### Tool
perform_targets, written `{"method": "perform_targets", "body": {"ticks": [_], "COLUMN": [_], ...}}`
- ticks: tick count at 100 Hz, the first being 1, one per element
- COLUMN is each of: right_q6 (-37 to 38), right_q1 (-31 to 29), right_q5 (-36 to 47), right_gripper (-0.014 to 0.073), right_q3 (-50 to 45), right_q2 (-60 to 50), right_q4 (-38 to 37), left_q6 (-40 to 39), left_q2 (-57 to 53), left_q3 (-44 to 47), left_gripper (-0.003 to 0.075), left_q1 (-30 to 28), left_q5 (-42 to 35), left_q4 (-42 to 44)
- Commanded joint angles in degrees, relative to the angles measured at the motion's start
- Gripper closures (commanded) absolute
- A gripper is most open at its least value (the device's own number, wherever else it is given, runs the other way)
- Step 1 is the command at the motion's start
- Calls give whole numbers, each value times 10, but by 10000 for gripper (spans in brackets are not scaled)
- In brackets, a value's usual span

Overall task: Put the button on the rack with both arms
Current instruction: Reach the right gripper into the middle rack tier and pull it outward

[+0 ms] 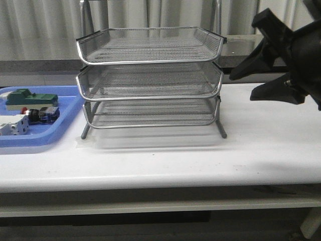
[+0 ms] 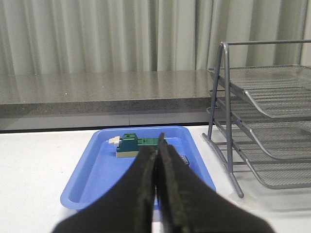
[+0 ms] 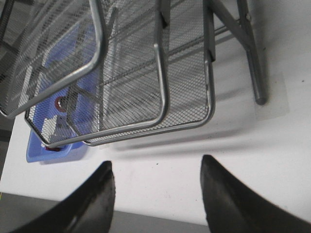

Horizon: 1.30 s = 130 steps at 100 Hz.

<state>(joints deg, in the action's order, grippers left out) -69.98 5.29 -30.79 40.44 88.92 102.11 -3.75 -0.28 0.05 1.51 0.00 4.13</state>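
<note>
Jaws empty on both sides: my left gripper (image 2: 156,160) pressed closed on nothing, my right gripper (image 3: 155,194) partly open.

Lying on its side in the blue tray (image 1: 65,118), left of the rack (image 1: 150,80), the button (image 1: 35,115) sits between a green block (image 1: 22,97) and a white-grey block (image 1: 12,125). It looks small, light and rigid, its domed head likely slippery; I judge the black cylindrical body the safest hold. Both my grippers hang well clear above the surface (image 1: 200,160).

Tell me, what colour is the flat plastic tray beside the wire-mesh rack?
Blue. The flat plastic tray shows best in the left wrist view, beside the silver wire-mesh rack.
</note>
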Motion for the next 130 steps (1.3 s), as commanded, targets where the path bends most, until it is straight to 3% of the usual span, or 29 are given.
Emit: {"method": "perform_targets", "body": {"ticks": [1, 17, 60, 104, 130], "right_q6": [-33, -33, -32, -30, -30], "right_q1": [-1, -1, -1, 5, 5], "right_q5": [-61, -100, -107, -115, -115], "right_gripper": [178, 178, 178, 182, 405], "right_q3": [28, 74, 155, 168, 168], "right_q2": [12, 66, 149, 160, 160], "right_q4": [83, 83, 83, 83, 83], "left_q6": [-5, -5, -5, -5, -5], "left_q2": [-20, -20, -20, -20, -20], "left_q3": [27, 27, 27, 27, 27], "left_gripper": [716, 716, 716, 716, 716], "left_q1": [-1, -1, -1, -1, -1], "left_q5": [-42, -42, -42, -42, -42], "left_q4": [-3, -3, -3, -3, -3]}}
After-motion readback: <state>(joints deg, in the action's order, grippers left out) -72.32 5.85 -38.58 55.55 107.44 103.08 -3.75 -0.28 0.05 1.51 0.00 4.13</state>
